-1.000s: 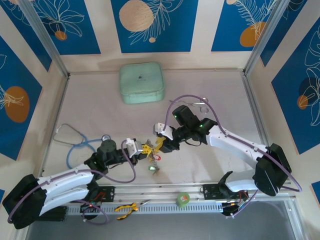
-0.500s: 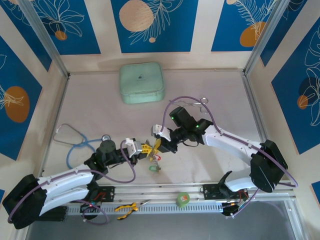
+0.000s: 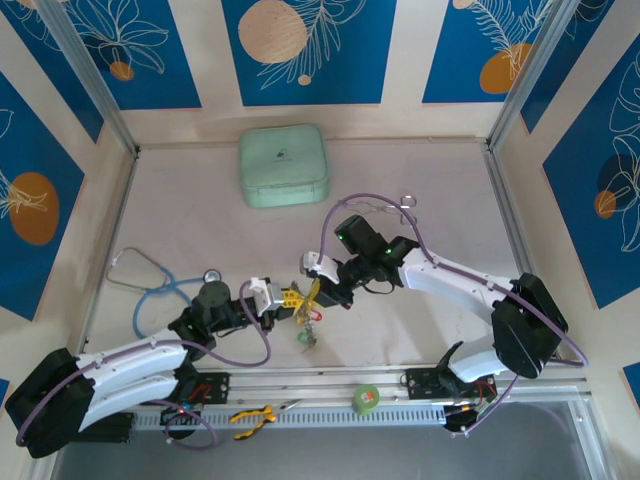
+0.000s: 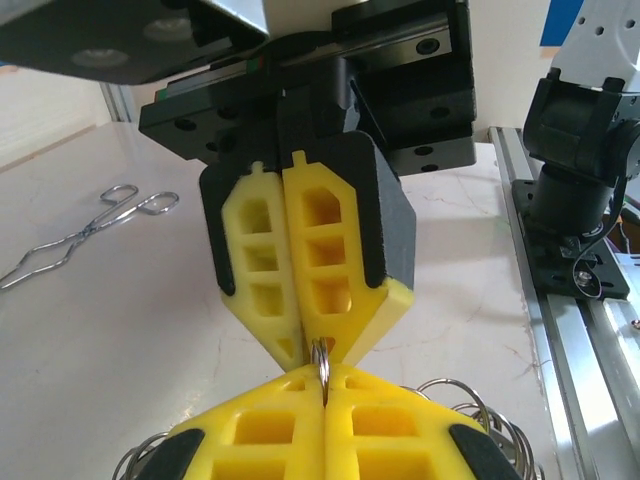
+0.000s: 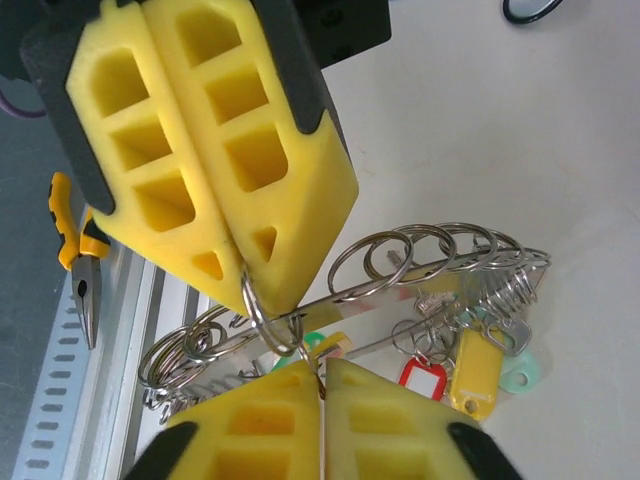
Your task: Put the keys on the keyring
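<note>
Worked above the centre of the table [image 3: 200, 230], clear of the surface for free hanging. Tip to tip there: left gripper [image 3: 291, 298] and right gripper [image 3: 317, 290], both pressed together. Just below, keyring [image 5: 430, 268] bundle of wire loops, tagged keys [image 5: 470, 365] dangling. Pinched from both sides: one small split ring [image 5: 262, 312], presumably steadied for threading.

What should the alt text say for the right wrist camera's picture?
Two pairs of yellow foam jaws meet tip to tip, both shut on a small metal ring. Behind it, a cluster of rings and tagged keys shows against a pale table.
</note>
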Action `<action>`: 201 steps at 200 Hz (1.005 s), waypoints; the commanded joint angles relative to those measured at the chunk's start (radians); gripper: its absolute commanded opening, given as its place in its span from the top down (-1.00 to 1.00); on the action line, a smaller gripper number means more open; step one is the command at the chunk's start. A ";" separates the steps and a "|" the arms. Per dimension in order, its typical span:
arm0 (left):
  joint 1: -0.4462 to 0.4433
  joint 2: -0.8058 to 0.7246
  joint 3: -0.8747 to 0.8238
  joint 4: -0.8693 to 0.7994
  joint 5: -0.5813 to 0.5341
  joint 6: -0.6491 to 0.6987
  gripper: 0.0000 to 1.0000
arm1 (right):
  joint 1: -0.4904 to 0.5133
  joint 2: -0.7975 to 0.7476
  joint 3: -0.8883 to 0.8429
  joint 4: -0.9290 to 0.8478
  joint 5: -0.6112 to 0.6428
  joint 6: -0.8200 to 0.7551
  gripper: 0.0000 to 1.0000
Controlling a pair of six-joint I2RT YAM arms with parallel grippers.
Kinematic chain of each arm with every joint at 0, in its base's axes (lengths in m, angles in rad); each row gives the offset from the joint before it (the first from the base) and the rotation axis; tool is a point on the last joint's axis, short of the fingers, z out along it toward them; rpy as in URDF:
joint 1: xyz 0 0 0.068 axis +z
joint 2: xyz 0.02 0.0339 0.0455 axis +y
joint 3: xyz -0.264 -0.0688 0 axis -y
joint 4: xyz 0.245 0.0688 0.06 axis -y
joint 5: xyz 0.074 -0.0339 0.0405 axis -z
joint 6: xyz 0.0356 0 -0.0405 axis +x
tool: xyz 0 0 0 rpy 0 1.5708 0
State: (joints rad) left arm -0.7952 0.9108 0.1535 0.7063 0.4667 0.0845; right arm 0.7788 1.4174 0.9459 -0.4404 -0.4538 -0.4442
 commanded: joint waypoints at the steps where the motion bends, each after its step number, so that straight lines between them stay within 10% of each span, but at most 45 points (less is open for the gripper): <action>1: -0.005 0.003 0.005 0.116 0.057 -0.009 1.00 | 0.001 -0.016 0.006 0.042 -0.027 0.023 0.70; 35: -0.005 0.015 -0.009 0.138 0.047 -0.018 1.00 | -0.013 -0.130 -0.096 0.171 -0.037 0.040 0.42; 118: -0.005 0.031 -0.013 0.176 0.040 -0.032 1.00 | 0.007 -0.128 -0.108 0.195 -0.058 0.006 0.43; 201: -0.005 0.053 -0.017 0.210 0.034 -0.046 1.00 | 0.020 -0.106 -0.082 0.203 -0.066 -0.003 0.97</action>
State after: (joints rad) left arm -0.7948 0.9600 0.1352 0.8268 0.4782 0.0532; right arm 0.7929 1.3113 0.8433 -0.2546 -0.4877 -0.4446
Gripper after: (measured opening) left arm 0.059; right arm 0.084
